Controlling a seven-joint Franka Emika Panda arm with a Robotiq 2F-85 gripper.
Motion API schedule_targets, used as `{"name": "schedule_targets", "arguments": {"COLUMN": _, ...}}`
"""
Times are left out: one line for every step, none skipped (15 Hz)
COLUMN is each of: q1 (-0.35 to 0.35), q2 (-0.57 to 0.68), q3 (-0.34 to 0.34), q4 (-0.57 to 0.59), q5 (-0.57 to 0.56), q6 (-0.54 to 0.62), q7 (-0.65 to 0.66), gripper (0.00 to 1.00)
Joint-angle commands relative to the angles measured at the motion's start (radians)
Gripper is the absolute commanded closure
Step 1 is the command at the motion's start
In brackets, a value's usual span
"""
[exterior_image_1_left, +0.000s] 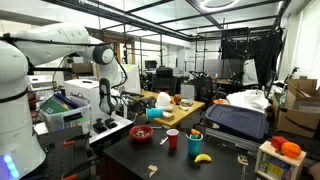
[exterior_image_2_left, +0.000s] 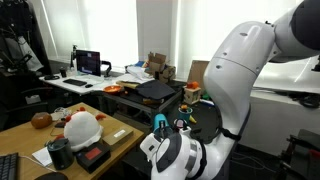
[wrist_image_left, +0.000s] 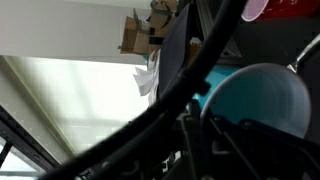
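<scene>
1. At the left, the gripper hangs clenched, grasping the teal cup.
2. The round teal cup is lifted above the dark bench, in the gripper.
3. Further right, the red plastic cup and yellow banana lie untouched.

Blurred dark cables cover part of the teal cup.

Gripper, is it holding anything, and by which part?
Yes. The gripper is shut on the teal cup, and it pinches the rim.
</scene>
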Motion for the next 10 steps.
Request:
{"name": "schedule_targets", "arguments": {"q1": 0.000, "q2": 0.002, "q3": 0.002, "q4": 0.023, "q5": 0.039, "q6": 0.032, "q7": 0.099, "gripper": 0.99}}
{"name": "schedule_targets", "arguments": {"q1": 0.008, "q2": 0.002, "q3": -0.005, "q4": 0.027, "q5": 0.041, "q6": 0.023, "q7": 0.128, "gripper": 0.99}}
{"name": "schedule_targets", "arguments": {"q1": 0.008, "q2": 0.001, "q3": -0.006, "q4": 0.027, "q5": 0.040, "q6": 0.029, "q7": 0.149, "gripper": 0.99}}
{"name": "schedule_targets", "arguments": {"q1": 0.009, "q2": 0.002, "q3": -0.008, "q4": 0.030, "q5": 0.039, "q6": 0.032, "q7": 0.173, "gripper": 0.99}}
{"name": "schedule_targets", "arguments": {"q1": 0.003, "q2": 0.000, "q3": -0.005, "q4": 0.028, "q5": 0.035, "q6": 0.050, "q7": 0.190, "gripper": 0.99}}
{"name": "schedule_targets", "arguments": {"q1": -0.005, "q2": -0.003, "q3": -0.001, "q4": 0.025, "q5": 0.030, "q6": 0.079, "q7": 0.203, "gripper": 0.99}}
{"name": "schedule_targets", "arguments": {"q1": -0.013, "q2": -0.005, "q3": 0.003, "q4": 0.023, "q5": 0.028, "q6": 0.112, "q7": 0.222, "gripper": 0.99}}
{"name": "schedule_targets", "arguments": {"q1": -0.018, "q2": -0.006, "q3": 0.005, "q4": 0.022, "q5": 0.023, "q6": 0.153, "q7": 0.237, "gripper": 0.99}}
{"name": "schedule_targets", "arguments": {"q1": -0.023, "q2": -0.004, "q3": 0.006, "q4": 0.026, "q5": 0.025, "q6": 0.190, "q7": 0.254, "gripper": 0.99}}
{"name": "schedule_targets", "arguments": {"q1": -0.026, "q2": -0.005, "q3": 0.005, "q4": 0.024, "q5": 0.023, "q6": 0.228, "q7": 0.267, "gripper": 0.99}}
